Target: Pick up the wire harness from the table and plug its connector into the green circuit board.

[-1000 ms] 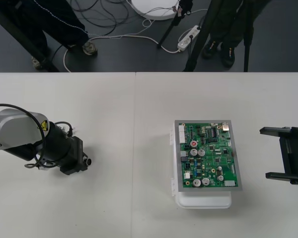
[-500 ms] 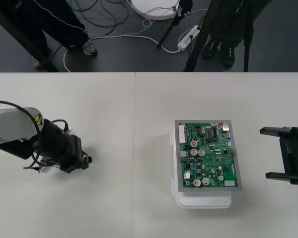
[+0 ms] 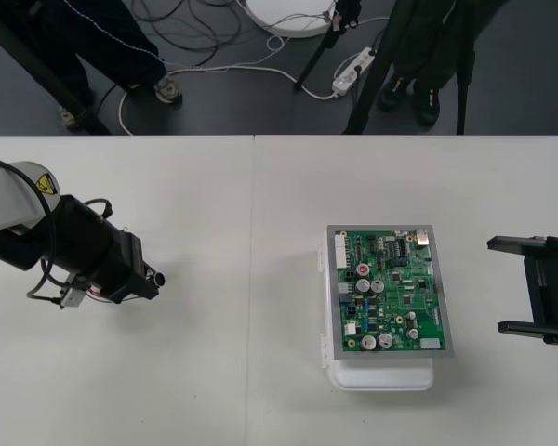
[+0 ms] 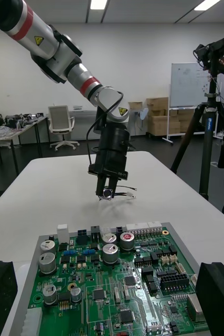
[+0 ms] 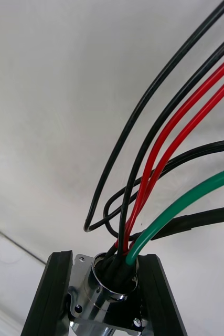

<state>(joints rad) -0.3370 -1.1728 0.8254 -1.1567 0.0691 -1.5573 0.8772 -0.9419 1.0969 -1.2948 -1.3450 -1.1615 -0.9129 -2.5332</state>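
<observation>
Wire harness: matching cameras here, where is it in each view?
Front view: wire harness at table's left, in the left gripper.
Right wrist view: beyond the green board, in that gripper.
Left wrist view: socket clamped between the fingers.
Shared landmark: left gripper.

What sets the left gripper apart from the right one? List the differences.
The left gripper is shut on the harness, clamping its socket; the right gripper is open and empty. The left gripper is over the left part of the table, far from the board; the right gripper sits beside the board's right edge, facing it. Shared: both have black fingers, and neither touches the board.
</observation>
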